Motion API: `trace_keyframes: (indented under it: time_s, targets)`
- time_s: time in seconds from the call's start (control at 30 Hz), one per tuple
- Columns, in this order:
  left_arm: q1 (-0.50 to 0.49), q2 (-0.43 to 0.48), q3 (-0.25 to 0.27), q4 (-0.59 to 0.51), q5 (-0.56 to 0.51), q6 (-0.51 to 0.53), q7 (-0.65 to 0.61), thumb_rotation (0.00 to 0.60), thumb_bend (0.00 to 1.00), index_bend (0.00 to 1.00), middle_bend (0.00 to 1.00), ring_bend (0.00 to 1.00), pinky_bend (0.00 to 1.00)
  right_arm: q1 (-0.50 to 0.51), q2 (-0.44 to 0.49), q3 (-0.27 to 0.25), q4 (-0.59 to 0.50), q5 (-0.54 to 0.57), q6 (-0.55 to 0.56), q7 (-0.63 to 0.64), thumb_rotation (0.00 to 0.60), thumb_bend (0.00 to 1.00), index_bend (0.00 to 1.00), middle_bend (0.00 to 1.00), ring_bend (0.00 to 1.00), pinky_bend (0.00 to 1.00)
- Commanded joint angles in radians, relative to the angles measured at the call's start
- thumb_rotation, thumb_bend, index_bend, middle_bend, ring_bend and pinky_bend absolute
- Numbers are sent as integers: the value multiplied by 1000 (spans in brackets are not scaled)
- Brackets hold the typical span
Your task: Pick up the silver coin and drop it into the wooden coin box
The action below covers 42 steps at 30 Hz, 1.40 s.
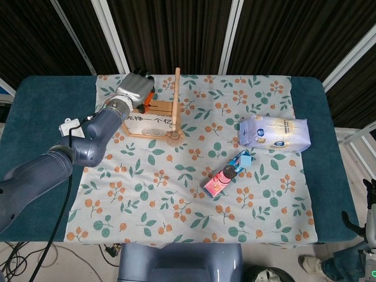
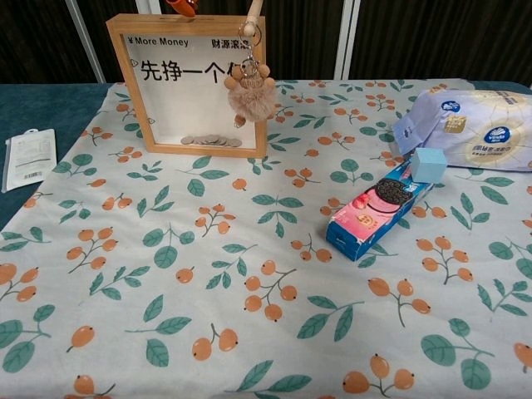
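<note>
The wooden coin box [image 1: 154, 119] [image 2: 193, 83] stands upright at the back left of the cloth, with several silver coins [image 2: 209, 140] lying at its bottom behind the glass. My left hand [image 1: 136, 89] rests over the box's top edge with its fingers bunched downward. The chest view shows only an orange object in its black fingers at the top rim. No coin shows between the fingers, which hold the orange object. My right hand [image 1: 369, 205] hangs off the table's right edge, fingers apart and holding nothing.
A wooden stick with a fluffy keychain [image 2: 250, 93] leans on the box's right side. A pink snack box [image 1: 228, 173] with a blue cube [image 2: 429, 164] lies centre right, a white tissue pack [image 1: 274, 133] behind it. A white packet [image 2: 27, 158] lies far left.
</note>
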Motion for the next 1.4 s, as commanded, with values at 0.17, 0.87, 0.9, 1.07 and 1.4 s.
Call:
trace_keyframes:
  time_s: [0.17,0.87,0.9,1.07,1.4]
  targets:
    - [-3,-2,7,0,-6,2,1,600,353,279,172,0,0,0,0,1,-1,1,0,0,600,370,99,46,4,0]
    - [-21,-13,32,5,-34,9,20,600,307,217,163,0,0,-1,1,1,-3,3,0,2,600,369,99,46,4,0]
    - [-21,-13,33,4,-36,9,20,600,307,217,163,0,0,-1,2,1,-3,3,-1,2,600,369,100,46,4,0]
    - [-23,-15,37,4,-41,9,22,600,308,217,164,0,0,-1,2,2,-6,4,0,1,600,369,101,46,4,0]
    - [-10,72,-15,-96,15,129,12,600,308,217,164,0,0,0,2,3,-2,5,-1,6,600,369,101,46,4,0]
